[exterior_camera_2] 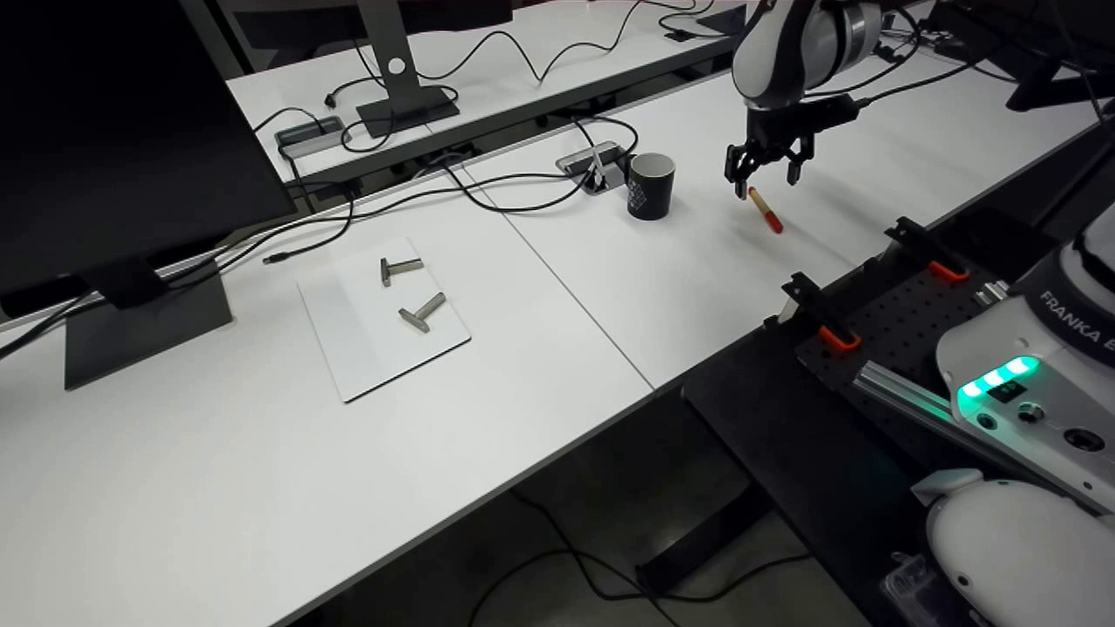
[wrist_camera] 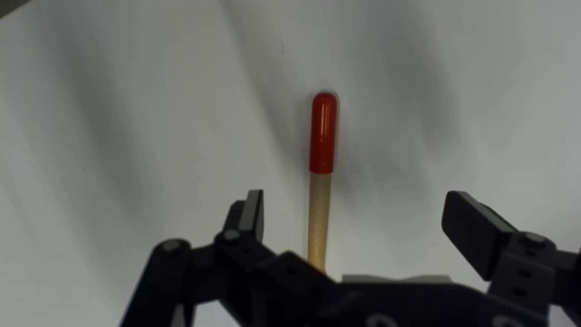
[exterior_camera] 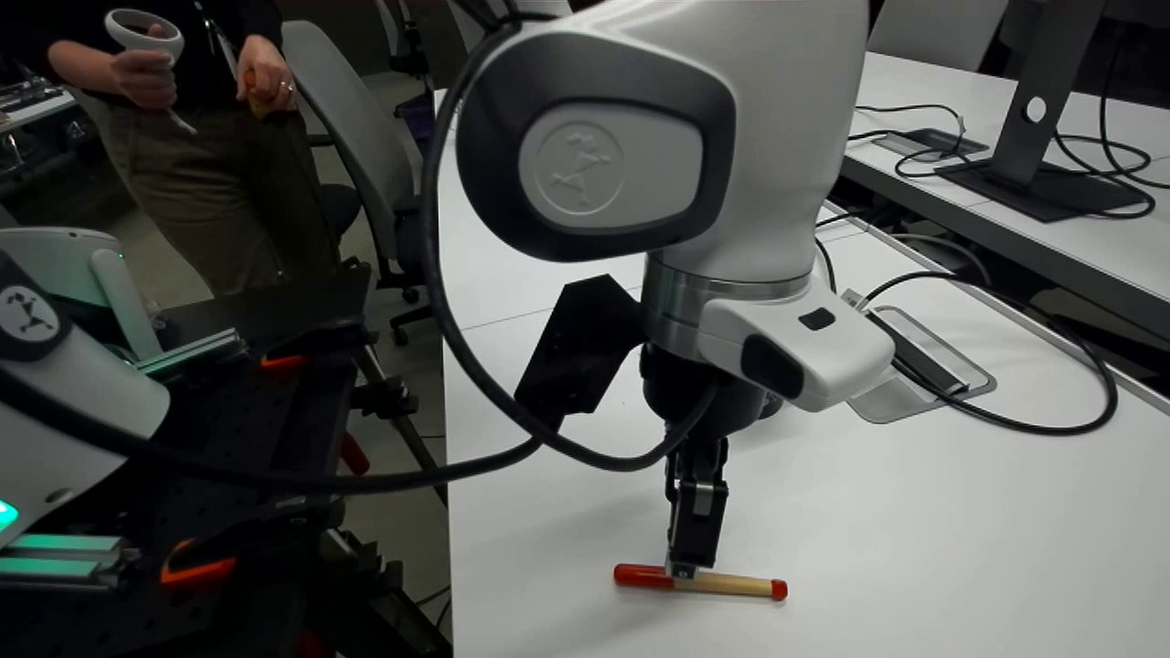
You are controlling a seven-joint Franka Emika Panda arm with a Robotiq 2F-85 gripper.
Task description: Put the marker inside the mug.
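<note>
The gripper (wrist_camera: 354,202) stands spread over the marker (wrist_camera: 320,181) — nothing pinched. Pick-up and placing in the mug (exterior_camera_2: 652,195) both remain.

1. Lettering (exterior_camera_2: 1078,320) "FRANKA E" is running along a dark band (exterior_camera_2: 1080,333) on the white robot base (exterior_camera_2: 980,344), reaching an exterior view's edge.
2. A circled emblem (exterior_camera: 582,169) is marking the joint cover (exterior_camera: 660,172) of the arm (exterior_camera: 795,119).
3. A similar emblem (exterior_camera: 27,313) is marking a dark cap (exterior_camera: 61,331).
4. Pale print (exterior_camera_2: 637,193) is showing on the black mug (exterior_camera_2: 658,196), unreadable.

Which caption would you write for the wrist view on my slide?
Open gripper above a red-and-tan marker lying on the white table, not yet grasped.
</note>
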